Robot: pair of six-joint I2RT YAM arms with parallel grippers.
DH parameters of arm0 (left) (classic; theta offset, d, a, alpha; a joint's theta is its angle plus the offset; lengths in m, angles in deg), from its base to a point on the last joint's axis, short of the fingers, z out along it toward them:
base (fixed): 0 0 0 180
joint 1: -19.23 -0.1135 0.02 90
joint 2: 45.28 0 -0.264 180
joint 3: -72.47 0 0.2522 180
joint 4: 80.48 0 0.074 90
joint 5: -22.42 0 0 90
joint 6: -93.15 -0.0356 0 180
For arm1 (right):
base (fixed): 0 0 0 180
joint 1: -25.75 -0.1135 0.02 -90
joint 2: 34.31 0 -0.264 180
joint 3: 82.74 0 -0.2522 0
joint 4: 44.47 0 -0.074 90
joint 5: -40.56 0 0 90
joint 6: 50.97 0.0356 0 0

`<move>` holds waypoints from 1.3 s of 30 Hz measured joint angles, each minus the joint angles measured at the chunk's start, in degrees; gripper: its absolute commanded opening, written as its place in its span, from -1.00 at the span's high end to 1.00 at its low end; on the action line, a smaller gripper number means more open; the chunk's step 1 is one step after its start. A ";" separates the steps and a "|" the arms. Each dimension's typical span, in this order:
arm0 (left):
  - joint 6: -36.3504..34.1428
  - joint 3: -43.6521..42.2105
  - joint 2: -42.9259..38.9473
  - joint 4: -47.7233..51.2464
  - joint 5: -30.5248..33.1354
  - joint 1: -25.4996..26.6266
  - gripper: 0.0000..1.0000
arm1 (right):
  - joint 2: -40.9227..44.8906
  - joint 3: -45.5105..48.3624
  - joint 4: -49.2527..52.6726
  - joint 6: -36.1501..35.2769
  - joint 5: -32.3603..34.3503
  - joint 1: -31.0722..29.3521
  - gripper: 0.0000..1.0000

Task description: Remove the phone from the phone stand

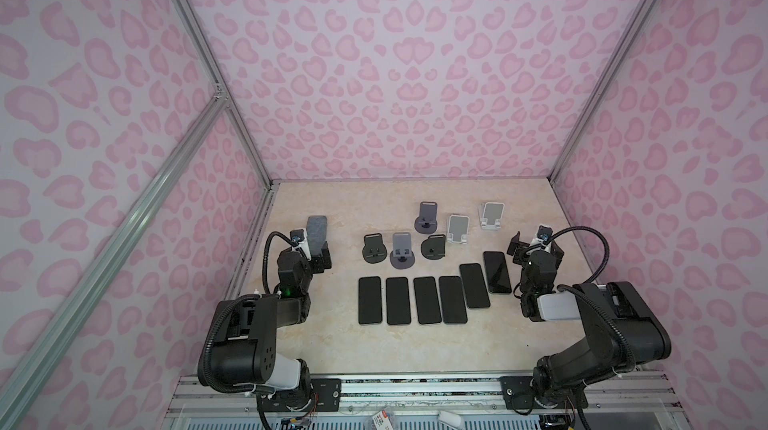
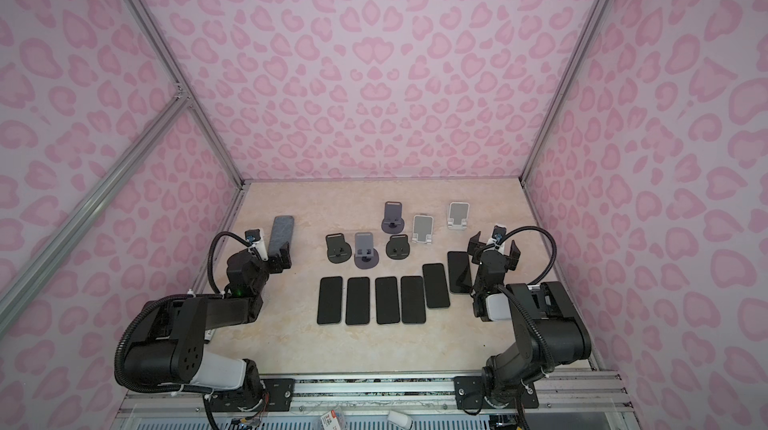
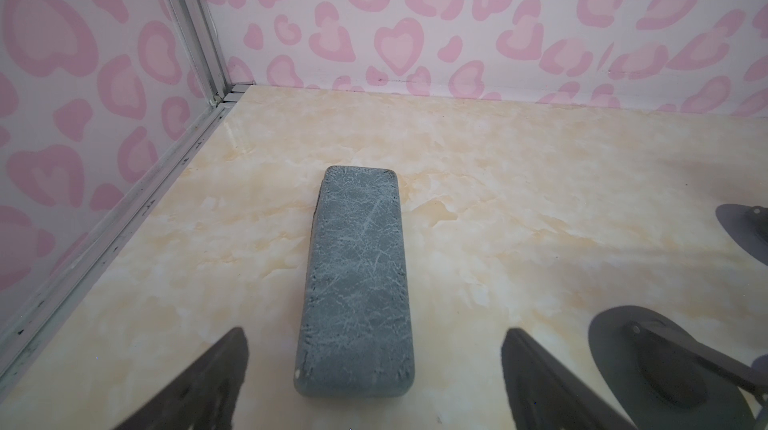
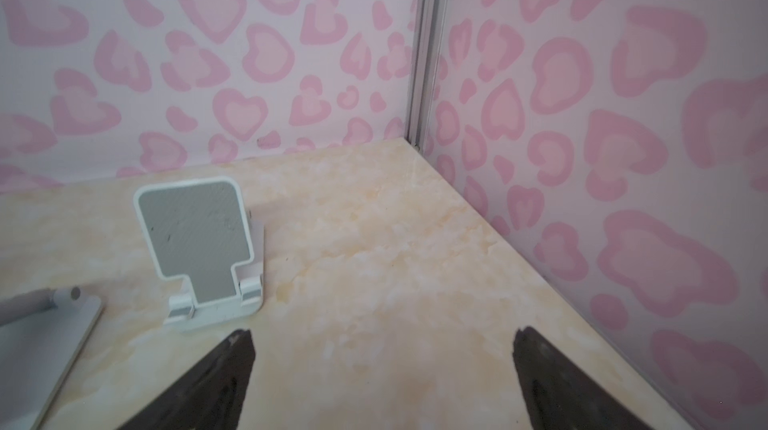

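**Item 1. Phones, six.** Black phones (image 1: 427, 300) lay flat on the cream marbled surface (image 1: 374, 353) in one row. Four lay side by side, and the two at the right end were stepped back toward the far wall. The rightmost phone (image 1: 497, 272) lay furthest back. This row served as the reference for every entry below.

**Item 2. Phone stands, six.** All stood behind the row and apart from it.
- Nearest the row stood a black stand (image 1: 375, 247), a grey round-based stand (image 1: 402, 251) and a second black stand (image 1: 433, 246).
- Further behind the row stood a dark grey stand (image 1: 428, 218), a white stand (image 1: 458, 229) and a far white stand (image 4: 199, 249).

**Item 3. Grey block, one.** The grey block (image 3: 357, 282) was scuffed and lay flat past the row's left end, further back than the row.

**Item 4. Left pincer.** The left pincer (image 3: 374, 331) was past the row's left end. Its jaws were spread to either side of the block's near end, with a gap showing on both sides, and they pinched nothing.

**Item 5. Right pincer.** The right pincer (image 4: 383, 331) was by the row's right end. Its jaws were spread wide over bare surface and pinched nothing.

**Item 6. Walls.** The walls (image 1: 415, 74) stood behind and to both sides of the row, printed with pink hearts.
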 measured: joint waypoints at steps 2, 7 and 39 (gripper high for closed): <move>0.00 0.00 0.00 0.00 0.00 0.00 -0.95 | 0.13 0.00 1.46 0.50 -0.26 0.04 -1.00; 0.00 0.00 0.00 0.00 0.00 0.00 -0.95 | -0.11 0.22 1.55 0.85 -0.42 -0.07 -1.00; 0.00 0.00 0.02 0.00 0.00 0.00 -0.95 | -0.31 -0.02 1.55 0.20 -0.48 -0.92 -1.00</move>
